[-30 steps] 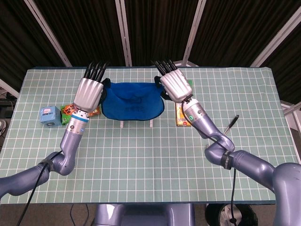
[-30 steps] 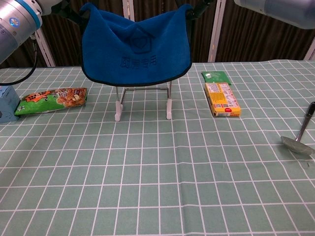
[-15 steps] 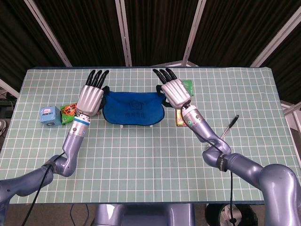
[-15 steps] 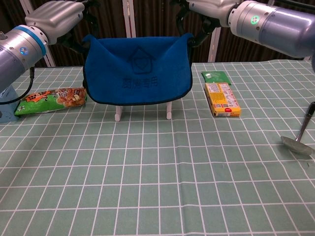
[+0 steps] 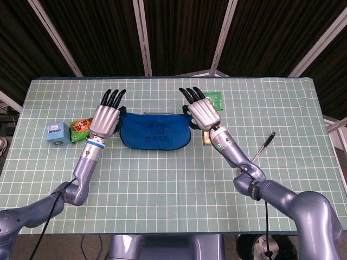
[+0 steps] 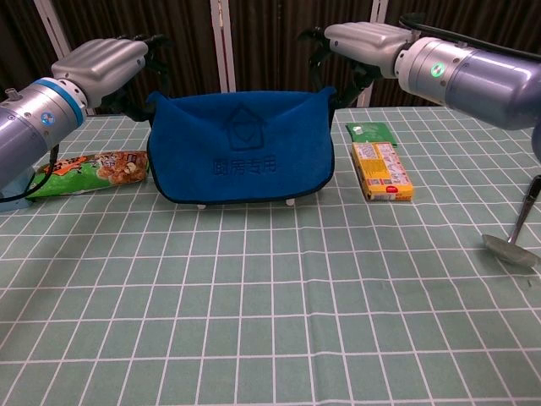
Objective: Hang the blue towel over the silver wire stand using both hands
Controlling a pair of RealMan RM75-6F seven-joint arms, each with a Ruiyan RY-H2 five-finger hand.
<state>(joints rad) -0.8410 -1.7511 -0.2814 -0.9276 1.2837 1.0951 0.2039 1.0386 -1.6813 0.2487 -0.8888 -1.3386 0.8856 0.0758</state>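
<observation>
The blue towel (image 5: 155, 133) (image 6: 241, 148) hangs as a broad sheet at the back middle of the table, its lower edge almost at the table. My left hand (image 5: 105, 116) (image 6: 100, 63) pinches its left top corner. My right hand (image 5: 202, 111) (image 6: 365, 38) pinches the right top corner, and the other fingers of both hands are stretched out. The silver wire stand is almost wholly hidden behind the towel. Only its white feet (image 6: 290, 203) peek out below the hem, and a thin bar (image 5: 157, 113) shows above the towel in the head view.
A snack packet (image 6: 89, 169) and a blue cube (image 5: 56, 132) lie left of the towel. A yellow box (image 6: 382, 169) and a green packet (image 6: 369, 132) lie to its right. A ladle (image 6: 516, 237) rests near the right edge.
Both hands have come down with the towel. It hung high above the stand with the legs showing; now it covers the stand down to the feet.
</observation>
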